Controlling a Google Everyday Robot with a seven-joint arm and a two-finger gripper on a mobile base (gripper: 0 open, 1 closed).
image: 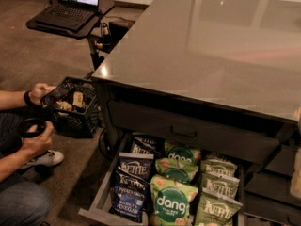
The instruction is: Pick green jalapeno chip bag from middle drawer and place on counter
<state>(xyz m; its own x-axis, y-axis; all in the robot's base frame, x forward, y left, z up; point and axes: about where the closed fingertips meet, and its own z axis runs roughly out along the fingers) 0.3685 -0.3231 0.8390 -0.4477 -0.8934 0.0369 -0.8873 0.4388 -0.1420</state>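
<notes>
The open drawer (101,202) under the counter (211,46) holds several chip bags standing upright. Green Kettle jalapeno bags (220,185) fill its right column, one behind another, with the nearest (216,211) at the drawer front. Green Dang bags (171,201) lie in the middle column and blue Kettle bags (130,182) on the left. Only a pale sliver of my gripper (297,178) shows at the right edge, to the right of the drawer and apart from the bags.
A closed drawer front with a handle (183,134) sits above the open one. A person (28,140) sits on the floor at left holding a device, next to a black crate (75,109). A laptop (75,4) stands on a stand at the back left.
</notes>
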